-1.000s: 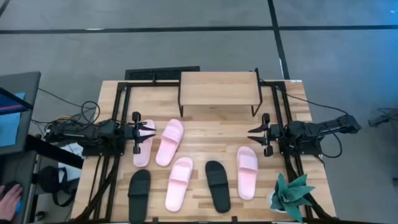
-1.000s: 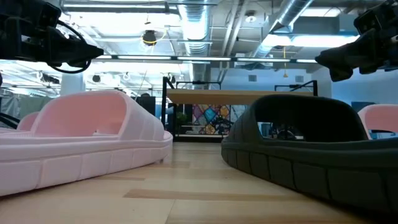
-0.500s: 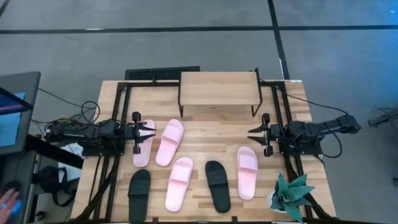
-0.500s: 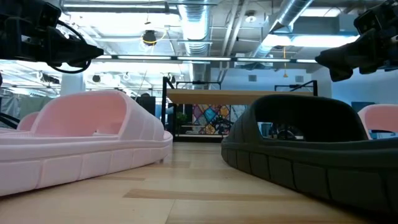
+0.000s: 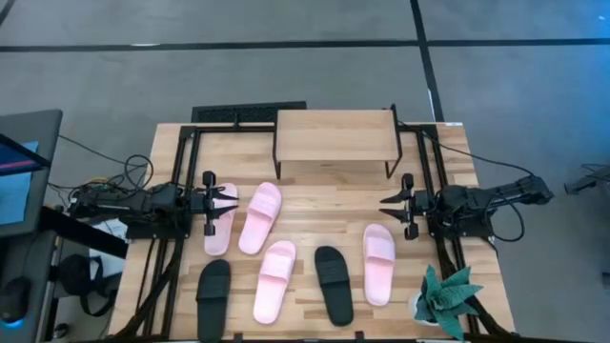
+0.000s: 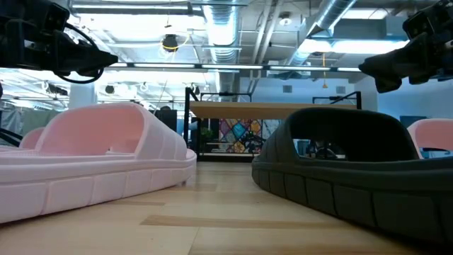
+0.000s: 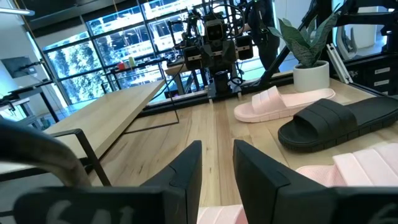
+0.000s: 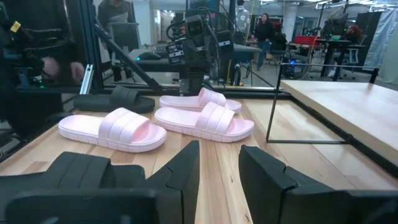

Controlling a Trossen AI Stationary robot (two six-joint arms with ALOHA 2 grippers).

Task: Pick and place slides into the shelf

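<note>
Pink rubber, mostly: counting six slides in all on the wooden tabletop, four pale pink and two black, none yet on the shelf (image 5: 334,135).

Starting at the left, finding the left gripper (image 5: 232,198) hovering over the far end of the leftmost pink slide (image 5: 218,229), fingers a modest way apart and holding nothing. Noting the first black slide (image 5: 213,297) near the front edge, well apart from that gripper. Moving rightward, passing a second pink slide (image 5: 260,217) just beside the first, a third pink slide (image 5: 274,280) nearer the front, the second black slide (image 5: 334,284), then the fourth pink slide (image 5: 378,263).

Reaching the right side, seeing the right gripper (image 5: 385,202) hanging above bare wood beyond that last pink slide, likewise part-open and empty. Passing a potted plant (image 5: 448,303) at the front right corner.

Counting one shelf, standing at the middle of the table's far edge, top board bare.

Judging the slides light, soft and springy, probably grippy rather than slick, and in no way fragile. Judging the wide strap the best hold, pinching it at its arch; failing that, nipping the sole's side edge, expecting some flex and droop when lifting.
</note>
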